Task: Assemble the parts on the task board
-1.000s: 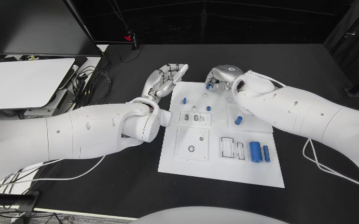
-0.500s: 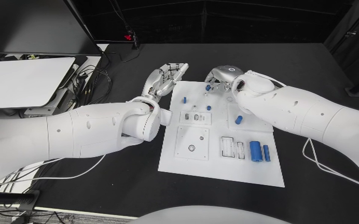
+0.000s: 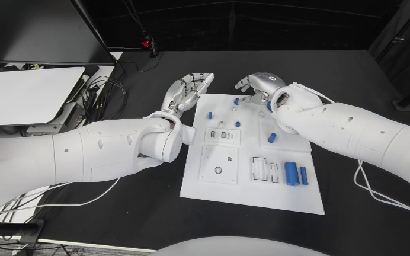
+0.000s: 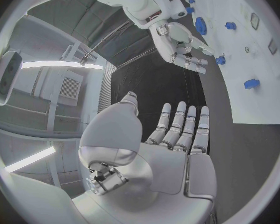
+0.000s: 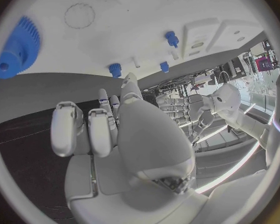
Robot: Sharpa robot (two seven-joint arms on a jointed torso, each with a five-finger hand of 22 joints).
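The white task board (image 3: 247, 194) lies in the middle of the black table. Small blue parts stand on it: a peg (image 3: 210, 114), another peg (image 3: 238, 124), a slanted piece (image 3: 272, 137), and two cylinders (image 3: 291, 173) near its right edge. My left hand (image 3: 189, 90) hovers at the board's far left corner with its fingers straight and apart, holding nothing. My right hand (image 3: 259, 84) hangs over the board's far edge, fingers bent downward with nothing in them. In the right wrist view a blue gear (image 5: 15, 47) lies on the board (image 5: 115, 30) past the fingers (image 5: 68, 129). The left wrist view shows my flat left hand (image 4: 177, 134) and my right hand (image 4: 177, 40).
A dark monitor (image 3: 34, 19) and a white panel (image 3: 34, 93) stand at the left, with cables (image 3: 106, 99) beside them. The board has rectangular sockets (image 3: 265, 169) and a round recess (image 3: 218, 169) in its near half.
My right hand and forearm have shifted slightly to the right along the board's far edge. The left hand has stayed in place.
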